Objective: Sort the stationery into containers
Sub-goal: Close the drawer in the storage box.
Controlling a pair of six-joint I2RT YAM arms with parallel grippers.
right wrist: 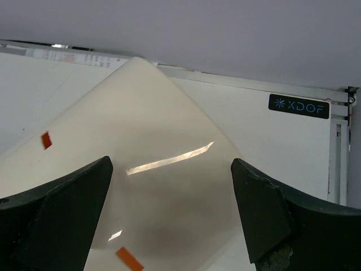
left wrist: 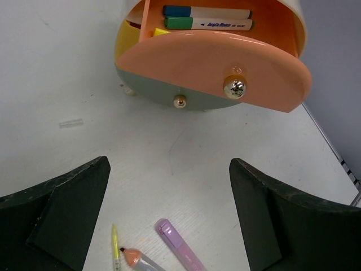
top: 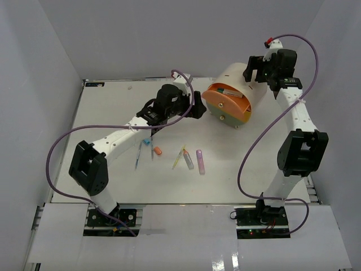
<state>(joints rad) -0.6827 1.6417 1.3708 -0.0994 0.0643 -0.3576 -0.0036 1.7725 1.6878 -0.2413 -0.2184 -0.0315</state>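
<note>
**At the back of the bench: orange drawer pulled out, two markers inside**

Right of centre on the white bench (top: 107, 101), the cream cylinder (top: 237, 78) lies on its side with its round face toward the left arm. Its orange drawer (left wrist: 217, 65) stands out. A blue marker (left wrist: 206, 11) and a green marker (left wrist: 208, 23) lie side by side in it. The drawer front hides anything deeper. Only a sliver of the yellow drawer (left wrist: 125, 42) shows. The grey-olive drawer (left wrist: 161, 93) below looks pushed in.

Loose on the bench, nearer the arms, lie a purple highlighter (top: 199, 161), a clear marker with an orange tip (top: 188, 162), a thin yellow pen (top: 179, 158), an orange cap (top: 157, 151), a teal cap (top: 146, 141) and a blue pen (top: 139, 156). All are too small overhead for detail. The left wrist view cuts off the first three at its bottom edge.

The left claw (left wrist: 169, 164) faces the drawer, jaws wide apart with nothing between them. The right claw (right wrist: 172, 164) is spread wide over the cylinder's curved back and grips nothing. Whether it touches the shell cannot be told.
</note>
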